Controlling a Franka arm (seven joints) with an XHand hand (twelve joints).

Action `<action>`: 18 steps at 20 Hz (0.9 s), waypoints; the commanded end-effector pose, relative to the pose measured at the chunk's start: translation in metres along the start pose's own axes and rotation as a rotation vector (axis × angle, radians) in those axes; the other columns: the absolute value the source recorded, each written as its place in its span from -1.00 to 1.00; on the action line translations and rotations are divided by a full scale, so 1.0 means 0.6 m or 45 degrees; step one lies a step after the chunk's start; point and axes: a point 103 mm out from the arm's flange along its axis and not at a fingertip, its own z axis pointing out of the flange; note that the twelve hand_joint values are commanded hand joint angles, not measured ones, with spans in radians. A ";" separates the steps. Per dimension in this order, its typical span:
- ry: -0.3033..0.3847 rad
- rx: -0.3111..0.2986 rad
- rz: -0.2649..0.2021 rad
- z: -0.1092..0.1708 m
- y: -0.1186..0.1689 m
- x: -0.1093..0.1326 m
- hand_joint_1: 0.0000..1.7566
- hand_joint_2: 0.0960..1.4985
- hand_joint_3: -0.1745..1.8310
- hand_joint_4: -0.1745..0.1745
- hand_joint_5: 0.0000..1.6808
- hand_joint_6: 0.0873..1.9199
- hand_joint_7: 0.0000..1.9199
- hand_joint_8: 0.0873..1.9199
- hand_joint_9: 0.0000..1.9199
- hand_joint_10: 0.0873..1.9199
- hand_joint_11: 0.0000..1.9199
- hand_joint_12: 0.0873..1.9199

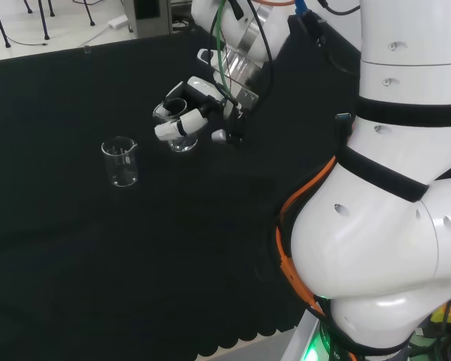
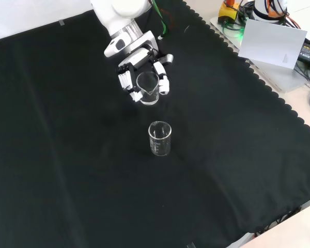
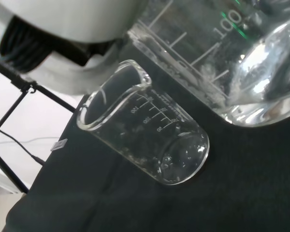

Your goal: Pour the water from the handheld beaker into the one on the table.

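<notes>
Your hand (image 2: 144, 70) has its fingers curled round the held beaker (image 2: 148, 88), upright and low over the black cloth (image 2: 67, 155). The table beaker (image 2: 159, 138) stands near it, apart, toward the camera in the front view. You seem at the approach; next, carry it across and tip.

Even bright room light, bright glints on the held beaker (image 3: 241, 63), hand (image 3: 63, 29) blurred up close
</notes>
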 end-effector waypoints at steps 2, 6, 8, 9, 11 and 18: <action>-0.113 0.065 -0.010 -0.006 -0.006 0.023 0.35 -0.21 -0.27 0.08 0.79 -0.89 0.88 -0.96 0.76 -0.87 0.43 -0.28; -0.194 0.117 -0.001 -0.004 0.000 0.036 0.35 -0.21 -0.27 0.10 0.79 -0.89 0.88 -0.96 0.76 -0.87 0.42 -0.29; -0.230 0.128 0.002 -0.005 0.002 0.043 0.35 -0.21 -0.27 0.11 0.79 -0.89 0.88 -0.96 0.76 -0.87 0.42 -0.29; -0.250 0.132 0.006 -0.004 0.004 0.047 0.35 -0.21 -0.27 0.12 0.79 -0.89 0.88 -0.96 0.76 -0.87 0.42 -0.29; -0.296 0.152 0.018 -0.002 0.008 0.055 0.35 -0.21 -0.27 0.12 0.79 -0.89 0.88 -0.96 0.76 -0.87 0.42 -0.29; -0.422 0.216 0.079 0.009 0.031 0.081 0.35 -0.22 -0.26 0.18 0.78 -0.88 0.88 -0.95 0.75 -0.85 0.41 -0.27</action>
